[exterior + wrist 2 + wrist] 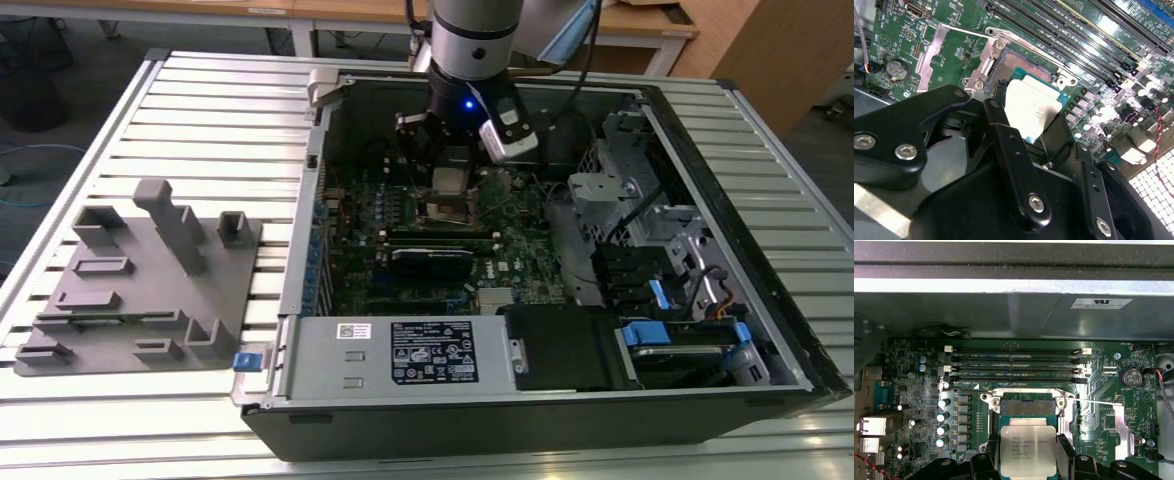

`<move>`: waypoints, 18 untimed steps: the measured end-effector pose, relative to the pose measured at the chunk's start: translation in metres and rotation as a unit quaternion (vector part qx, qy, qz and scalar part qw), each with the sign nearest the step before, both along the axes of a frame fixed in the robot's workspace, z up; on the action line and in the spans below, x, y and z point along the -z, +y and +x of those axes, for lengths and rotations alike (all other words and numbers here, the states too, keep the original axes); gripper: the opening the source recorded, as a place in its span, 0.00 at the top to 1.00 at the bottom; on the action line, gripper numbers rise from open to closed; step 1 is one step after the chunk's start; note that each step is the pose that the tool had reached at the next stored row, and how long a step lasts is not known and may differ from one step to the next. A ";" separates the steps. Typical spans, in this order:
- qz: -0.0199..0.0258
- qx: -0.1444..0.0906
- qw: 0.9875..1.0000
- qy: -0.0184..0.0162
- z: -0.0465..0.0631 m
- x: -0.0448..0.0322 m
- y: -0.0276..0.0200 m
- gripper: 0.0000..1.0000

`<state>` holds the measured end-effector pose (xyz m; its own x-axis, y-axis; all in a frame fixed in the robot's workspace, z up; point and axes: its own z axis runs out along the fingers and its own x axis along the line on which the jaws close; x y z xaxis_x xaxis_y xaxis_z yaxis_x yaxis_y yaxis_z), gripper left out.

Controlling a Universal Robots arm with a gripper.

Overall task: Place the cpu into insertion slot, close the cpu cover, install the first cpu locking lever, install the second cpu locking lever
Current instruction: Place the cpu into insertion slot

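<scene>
The cpu [1028, 450], a flat square chip with a silvery top, sits between my gripper's fingers [1064, 452] just over the near part of the insertion slot [1026, 407]. The slot's golden-tan contact field lies bare beyond the chip's edge. In the second wrist view the cpu [1031, 107] hangs tilted above the slot [1019, 65], with my gripper [1029, 120] shut on it. The cpu cover [1119, 427], a thin metal frame, is swung open beside the slot, and a thin lever rod [1099, 402] juts out by it. From outside, my gripper [450, 185] hovers over the slot [450, 212].
Long black memory slots [1014, 365] run just past the slot. A black card lies nearer the case front. The power supply [400, 350] and drive cages [667, 290] fill the case's front and right. A grey fixture [140, 280] stands on the table.
</scene>
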<state>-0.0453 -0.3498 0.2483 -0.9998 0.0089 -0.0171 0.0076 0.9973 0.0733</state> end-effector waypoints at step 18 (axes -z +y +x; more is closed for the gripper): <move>0.000 0.055 0.998 0.000 0.000 0.0003 0.0000 0.46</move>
<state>-0.0454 -0.3498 0.2480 -0.9928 0.1182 -0.0170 0.1166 0.9905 0.0732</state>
